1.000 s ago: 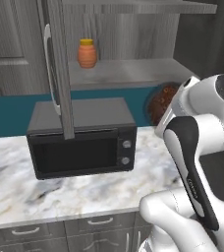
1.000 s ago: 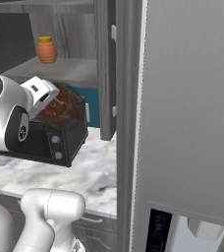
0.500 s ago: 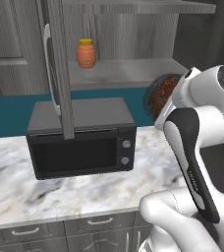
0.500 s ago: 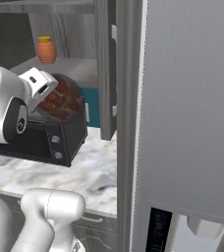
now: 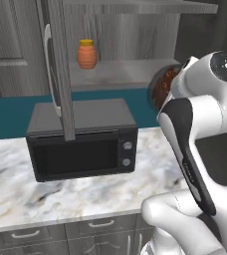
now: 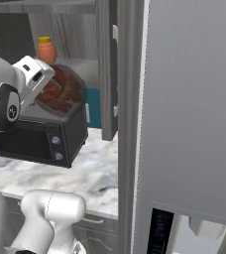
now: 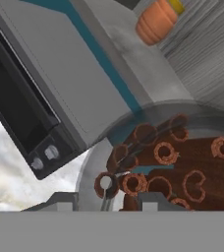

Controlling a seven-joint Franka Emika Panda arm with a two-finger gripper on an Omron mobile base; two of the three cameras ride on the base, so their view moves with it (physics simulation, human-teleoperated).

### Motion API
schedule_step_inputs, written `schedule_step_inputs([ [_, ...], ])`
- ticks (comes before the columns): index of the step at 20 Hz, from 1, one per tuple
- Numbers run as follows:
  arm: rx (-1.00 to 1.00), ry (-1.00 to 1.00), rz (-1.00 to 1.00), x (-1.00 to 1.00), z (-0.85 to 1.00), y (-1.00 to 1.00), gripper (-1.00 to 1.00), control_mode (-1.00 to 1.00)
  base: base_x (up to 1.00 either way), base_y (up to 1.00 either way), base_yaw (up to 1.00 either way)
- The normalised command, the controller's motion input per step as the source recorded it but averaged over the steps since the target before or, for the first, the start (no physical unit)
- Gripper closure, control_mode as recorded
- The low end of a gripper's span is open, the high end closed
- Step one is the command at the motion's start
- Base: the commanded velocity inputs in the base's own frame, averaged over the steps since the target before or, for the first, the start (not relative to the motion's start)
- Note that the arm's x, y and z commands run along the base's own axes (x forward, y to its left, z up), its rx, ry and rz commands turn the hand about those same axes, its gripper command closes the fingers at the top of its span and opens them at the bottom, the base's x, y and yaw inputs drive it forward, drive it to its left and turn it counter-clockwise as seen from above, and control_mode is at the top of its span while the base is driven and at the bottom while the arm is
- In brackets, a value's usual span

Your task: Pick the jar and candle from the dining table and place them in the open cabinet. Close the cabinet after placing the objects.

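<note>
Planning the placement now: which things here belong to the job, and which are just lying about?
Job:
- jar, held in the gripper by the shelf
- cabinet, its door open

Lying about:
- orange bottle on the cabinet shelf
- microwave on the marble counter

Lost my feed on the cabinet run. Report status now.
Gripper shut on jar, carried to the right of the microwave, level with the cabinet shelf. Orange bottle on the shelf's left. Cabinet door open.
</note>
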Motion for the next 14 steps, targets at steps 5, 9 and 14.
schedule_step_inputs([
  [5,-0.11,-0.11,0.00,0.13,0.22,-0.03,1.00,-1.00,0.00,0.00,0.00],
  [9,-0.09,-0.07,0.00,0.26,0.30,-0.17,1.00,-1.00,0.00,0.00,0.00],
  [14,-0.02,0.00,0.00,0.41,0.38,-0.24,1.00,-1.00,0.00,0.00,0.00],
])
